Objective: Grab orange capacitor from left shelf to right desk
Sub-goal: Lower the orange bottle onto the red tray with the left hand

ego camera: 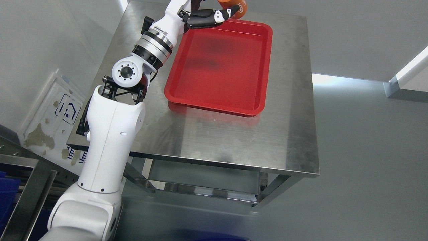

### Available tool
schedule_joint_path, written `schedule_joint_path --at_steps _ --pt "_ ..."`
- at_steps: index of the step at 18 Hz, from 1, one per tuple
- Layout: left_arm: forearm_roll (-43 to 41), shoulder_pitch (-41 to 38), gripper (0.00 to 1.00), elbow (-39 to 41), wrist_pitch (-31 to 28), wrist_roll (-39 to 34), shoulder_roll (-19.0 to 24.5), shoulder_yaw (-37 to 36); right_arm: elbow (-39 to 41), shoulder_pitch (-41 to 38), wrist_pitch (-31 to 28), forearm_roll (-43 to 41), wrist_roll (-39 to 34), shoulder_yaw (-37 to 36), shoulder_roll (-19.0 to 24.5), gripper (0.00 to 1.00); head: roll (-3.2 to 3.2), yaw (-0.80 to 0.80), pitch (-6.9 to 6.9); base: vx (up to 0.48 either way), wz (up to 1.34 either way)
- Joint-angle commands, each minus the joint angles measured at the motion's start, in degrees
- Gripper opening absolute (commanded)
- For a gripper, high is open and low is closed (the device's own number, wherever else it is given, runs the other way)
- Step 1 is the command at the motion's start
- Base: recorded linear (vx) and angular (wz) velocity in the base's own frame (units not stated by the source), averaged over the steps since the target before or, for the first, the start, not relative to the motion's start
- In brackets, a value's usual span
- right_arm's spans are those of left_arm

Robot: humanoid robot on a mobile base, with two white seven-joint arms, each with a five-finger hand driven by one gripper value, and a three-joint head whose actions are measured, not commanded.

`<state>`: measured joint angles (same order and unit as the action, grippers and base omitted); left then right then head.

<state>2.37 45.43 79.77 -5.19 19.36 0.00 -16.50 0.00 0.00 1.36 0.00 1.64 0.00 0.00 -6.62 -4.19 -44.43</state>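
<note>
While steel desk (217, 140) bare: red tray (220, 67) atop.

Red tray (220, 97) on grey steel desk (234, 140); orange capacitor (235, 6) (white lettering); white-and-black left hand (209, 16).

Red tray (220, 67): rectangular, shallow, empty, lying flat toward the far side. White placard (50, 117): blue symbol, peeling patches, leaning against the wall at left. Blue bin (6, 197): partly visible, lower left corner. Grey floor (367, 150).
</note>
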Motion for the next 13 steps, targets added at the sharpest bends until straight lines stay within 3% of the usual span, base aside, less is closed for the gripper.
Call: schedule_joint_path --at_steps 1,7,13 --pt "-4.4 7.0 0.09 -25.4 -0.2 2.2 1.0 -4.6 1.0 -1.1 0.0 0.3 0.0 -0.7 -1.0 1.0 0.0 0.0 0.0 0.011 0.0" --pt "-6.8 5.9 0.09 -34.3 3.3 2.1 1.0 -4.3 1.0 -1.1 0.0 0.3 0.0 -0.7 -1.0 1.0 0.0 0.0 0.0 -0.005 0.0" --pt "-8.3 4.0 0.09 -35.1 4.4 2.0 1.0 -2.0 1.0 -1.1 0.0 0.3 0.0 -0.7 -1.0 1.0 0.0 0.0 -0.01 -0.001 0.0"
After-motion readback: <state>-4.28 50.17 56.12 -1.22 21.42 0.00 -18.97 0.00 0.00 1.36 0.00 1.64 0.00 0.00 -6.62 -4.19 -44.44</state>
